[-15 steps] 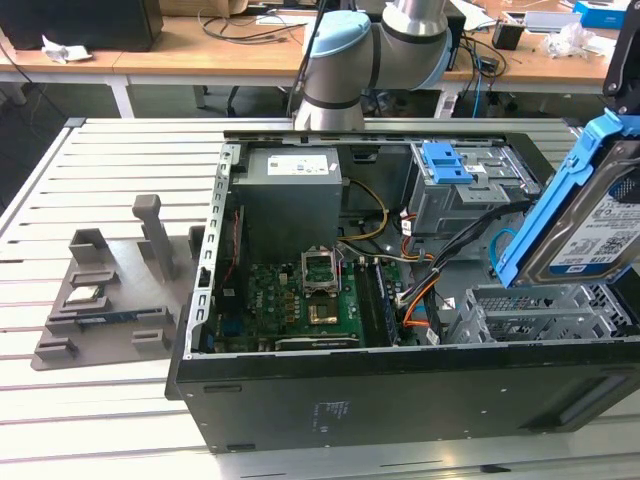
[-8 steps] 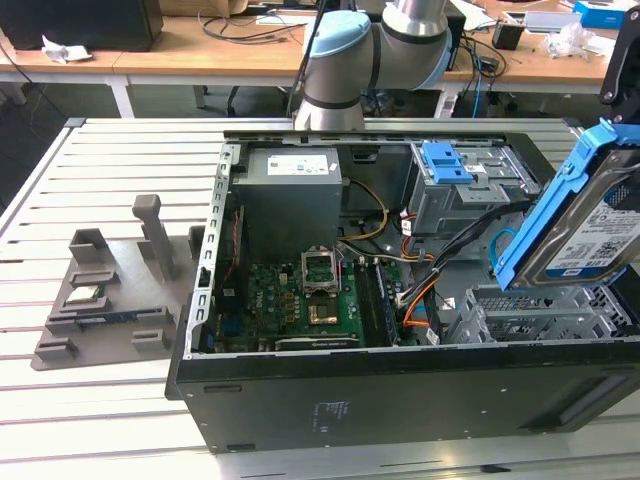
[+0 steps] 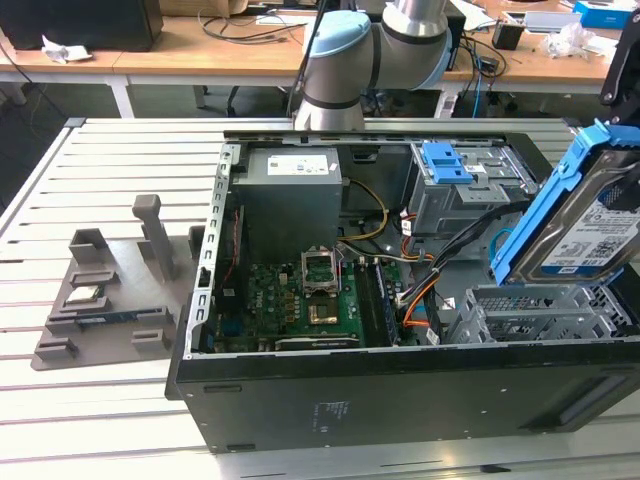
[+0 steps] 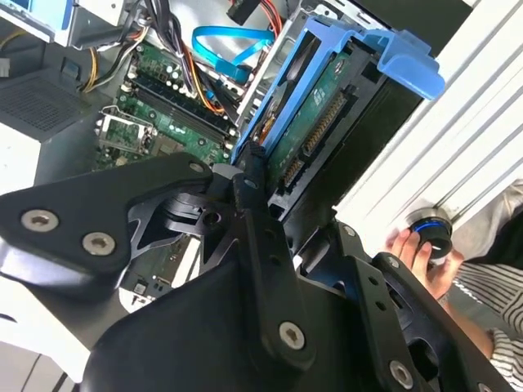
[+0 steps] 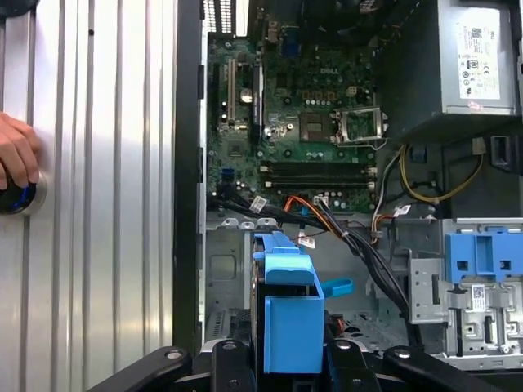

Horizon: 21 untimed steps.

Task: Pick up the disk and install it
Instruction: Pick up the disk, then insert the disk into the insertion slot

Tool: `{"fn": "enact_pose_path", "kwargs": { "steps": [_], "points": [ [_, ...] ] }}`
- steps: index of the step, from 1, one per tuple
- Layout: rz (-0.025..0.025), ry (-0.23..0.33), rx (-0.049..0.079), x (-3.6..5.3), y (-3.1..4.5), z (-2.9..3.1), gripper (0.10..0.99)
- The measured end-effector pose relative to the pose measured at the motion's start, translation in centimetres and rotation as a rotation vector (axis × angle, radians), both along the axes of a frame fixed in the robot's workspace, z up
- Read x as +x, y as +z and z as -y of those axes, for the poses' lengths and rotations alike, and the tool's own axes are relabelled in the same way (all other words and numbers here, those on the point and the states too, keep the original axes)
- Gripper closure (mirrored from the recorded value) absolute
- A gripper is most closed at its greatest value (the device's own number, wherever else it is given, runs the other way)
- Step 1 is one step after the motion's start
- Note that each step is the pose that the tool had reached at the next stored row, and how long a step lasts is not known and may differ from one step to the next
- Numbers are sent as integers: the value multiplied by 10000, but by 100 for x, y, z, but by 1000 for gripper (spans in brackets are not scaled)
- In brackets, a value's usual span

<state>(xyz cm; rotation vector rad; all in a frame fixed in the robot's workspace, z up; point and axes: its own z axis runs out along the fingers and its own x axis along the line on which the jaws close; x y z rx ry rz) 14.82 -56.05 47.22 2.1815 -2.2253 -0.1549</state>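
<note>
Gripping 1 disk [image 3: 588, 228], hand [image 5: 288, 363] hovers above case [image 3: 300, 395].

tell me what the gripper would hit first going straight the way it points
Probably the empty metal drive cage: the gripper, shut on the disk, points down into it, so the disk's leading edge would touch first. Depth is unclear, and the cables beside the cage look close.

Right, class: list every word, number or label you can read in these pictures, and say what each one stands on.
Nothing can be quoted with confidence.
Disk, white-and-blue barcode label: print too small to read.
Power supply, white label on top: too small to read.
Case, pale marking on its side: blurred.
Drive cage, small white sticker: too small to read.
</note>
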Motion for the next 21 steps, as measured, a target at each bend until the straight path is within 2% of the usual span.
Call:
{"fn": "enact_pose_path", "kwargs": {
  "steps": [3, 5, 19, 21],
  "points": [
    [0, -3, 0, 0, -79, 0, 722],
    [0, -3, -2, 0, -99, 0, 722],
    [0, -3, -1, -1, -103, 0, 722],
    [0, -3, -1, -1, -128, -1, 722]
  ]
}}
